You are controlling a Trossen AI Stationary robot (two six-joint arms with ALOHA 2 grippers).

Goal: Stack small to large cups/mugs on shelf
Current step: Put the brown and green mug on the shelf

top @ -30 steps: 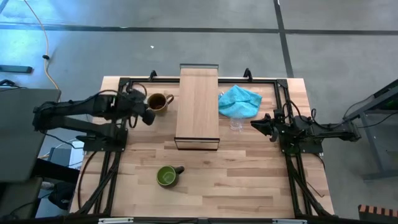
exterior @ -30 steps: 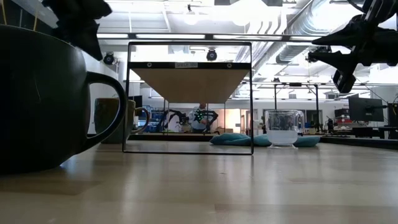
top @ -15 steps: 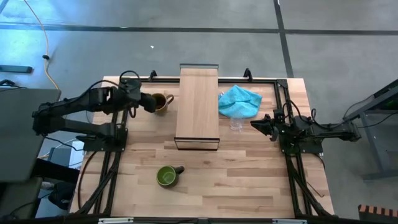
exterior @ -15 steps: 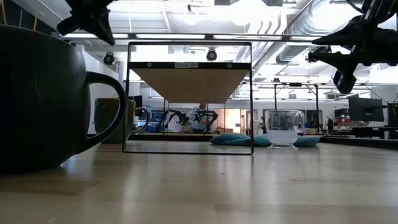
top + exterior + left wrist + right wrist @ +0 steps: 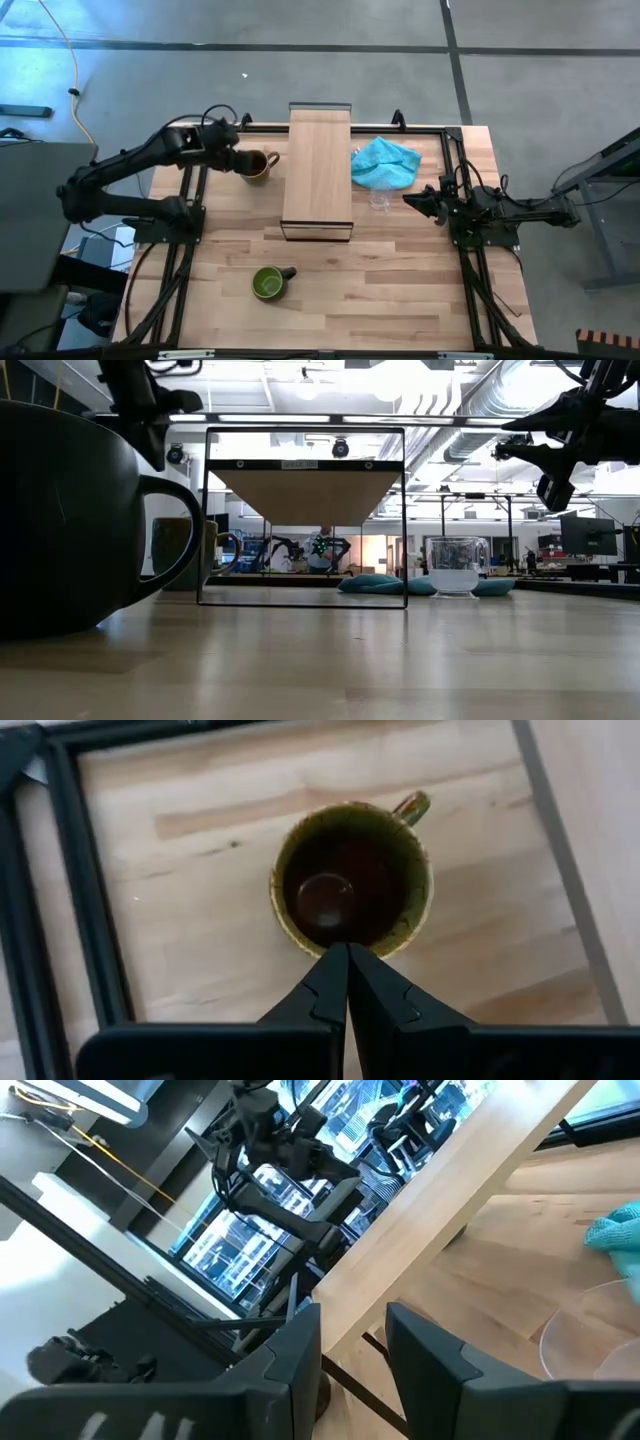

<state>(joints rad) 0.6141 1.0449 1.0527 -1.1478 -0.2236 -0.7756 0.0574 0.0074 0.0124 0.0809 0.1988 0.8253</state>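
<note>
The brown-tan mug [image 5: 257,164] stands upright on the table left of the shelf [image 5: 318,170], its handle toward the shelf. My left gripper [image 5: 237,160] is shut and hangs above the mug's left rim [image 5: 345,942], well clear of it in the low view [image 5: 152,445]. The dark green mug [image 5: 268,283] stands near the front edge. The small clear glass cup [image 5: 380,200] stands right of the shelf, beside the turquoise cloth [image 5: 385,162]. My right gripper [image 5: 408,200] waits open, level, just right of the glass cup.
A dark metal frame [image 5: 190,190] runs along the table's left, far and right sides. The shelf is a raised board on a thin dark frame [image 5: 305,600] with an open gap under it. Bare tabletop lies between the green mug and the right front corner.
My left gripper has swung toward the table's far edge and a little right, ending over the brown mug's left rim, and has rolled about its own axis; it stays shut. Nothing else has moved.
</note>
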